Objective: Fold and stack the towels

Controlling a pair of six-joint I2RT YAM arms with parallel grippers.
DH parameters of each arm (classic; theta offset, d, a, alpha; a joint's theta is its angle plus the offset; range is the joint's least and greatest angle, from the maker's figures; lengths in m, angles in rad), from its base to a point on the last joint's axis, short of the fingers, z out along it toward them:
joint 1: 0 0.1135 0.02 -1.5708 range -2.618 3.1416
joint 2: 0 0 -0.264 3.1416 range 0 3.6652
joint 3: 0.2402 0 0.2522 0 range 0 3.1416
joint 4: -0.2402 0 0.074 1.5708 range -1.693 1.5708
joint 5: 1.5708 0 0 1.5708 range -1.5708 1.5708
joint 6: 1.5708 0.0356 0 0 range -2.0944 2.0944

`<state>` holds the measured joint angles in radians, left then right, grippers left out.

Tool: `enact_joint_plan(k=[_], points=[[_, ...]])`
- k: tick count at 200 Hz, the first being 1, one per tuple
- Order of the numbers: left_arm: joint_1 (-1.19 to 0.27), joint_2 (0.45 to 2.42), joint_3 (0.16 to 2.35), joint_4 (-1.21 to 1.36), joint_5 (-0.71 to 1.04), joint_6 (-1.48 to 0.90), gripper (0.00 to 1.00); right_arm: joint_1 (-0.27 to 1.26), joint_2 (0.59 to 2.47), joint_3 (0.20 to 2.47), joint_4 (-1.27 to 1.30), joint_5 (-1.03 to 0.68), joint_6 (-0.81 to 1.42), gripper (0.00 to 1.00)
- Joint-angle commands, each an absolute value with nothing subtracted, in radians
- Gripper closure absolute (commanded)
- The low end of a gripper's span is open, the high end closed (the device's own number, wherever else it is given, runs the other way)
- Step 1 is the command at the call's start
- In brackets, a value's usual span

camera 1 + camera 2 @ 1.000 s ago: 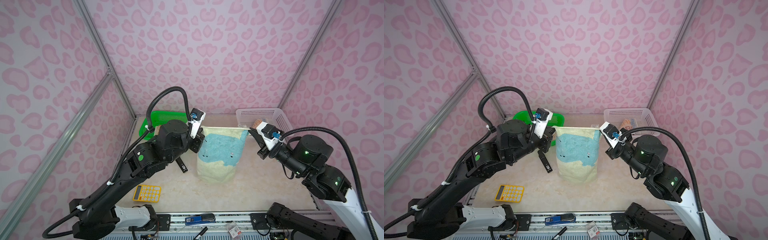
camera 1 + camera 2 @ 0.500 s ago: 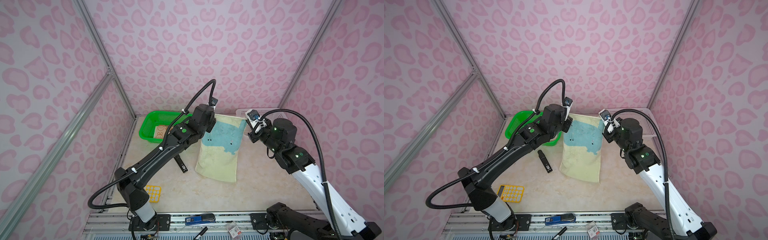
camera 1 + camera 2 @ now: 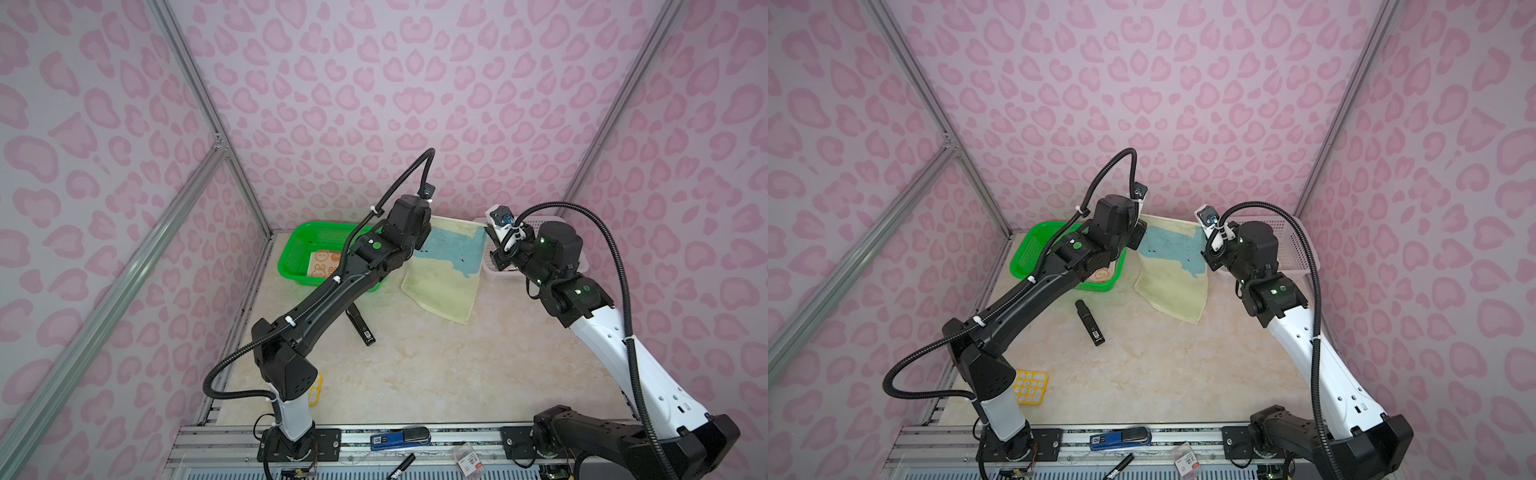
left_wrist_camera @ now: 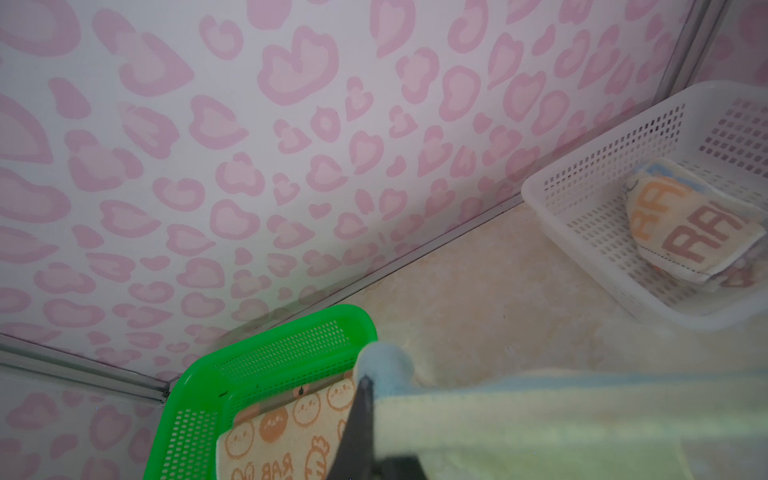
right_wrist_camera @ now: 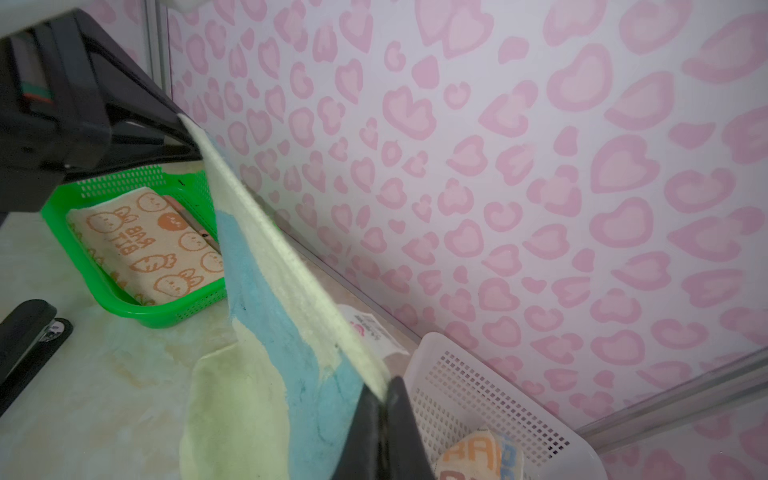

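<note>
A light blue towel with cream edges (image 3: 449,270) (image 3: 1175,274) hangs stretched between my two grippers at the back of the table. Its lower cream end lies on the tabletop. My left gripper (image 3: 430,224) (image 3: 1144,224) (image 4: 365,380) is shut on one top corner. My right gripper (image 3: 487,232) (image 3: 1202,237) (image 5: 384,395) is shut on the other. A folded beige rabbit towel (image 3: 324,264) (image 4: 282,436) (image 5: 158,245) lies in the green basket (image 3: 299,245) (image 4: 266,353). A cream towel with "RAB" letters (image 4: 685,232) (image 5: 478,457) sits in the white basket (image 3: 544,224) (image 4: 582,216).
A black stapler (image 3: 360,326) (image 3: 1090,322) lies on the table in front of the green basket. A yellow calculator (image 3: 1030,386) sits by the left arm's base. The pink wall stands close behind the towel. A small white packet (image 5: 370,328) lies by the wall.
Both arms have carried the towel from high over the table's middle back and down toward the rear wall. Its lower end now rests on the table.
</note>
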<state>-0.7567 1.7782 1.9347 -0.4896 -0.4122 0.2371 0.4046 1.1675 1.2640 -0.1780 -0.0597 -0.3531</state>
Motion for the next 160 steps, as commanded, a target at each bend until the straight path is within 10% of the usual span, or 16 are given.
enact_joint_plan(k=[1,160], points=[[-0.753,1.713,1.903,-0.46,-0.403,0.216,0.98,0.403,1.137,1.262,-0.197,-0.074,-0.359,1.0],[-0.864,1.196,1.686,-0.521,-0.066,0.072,0.98,0.546,0.849,1.358,-0.337,-0.235,-0.21,1.0]])
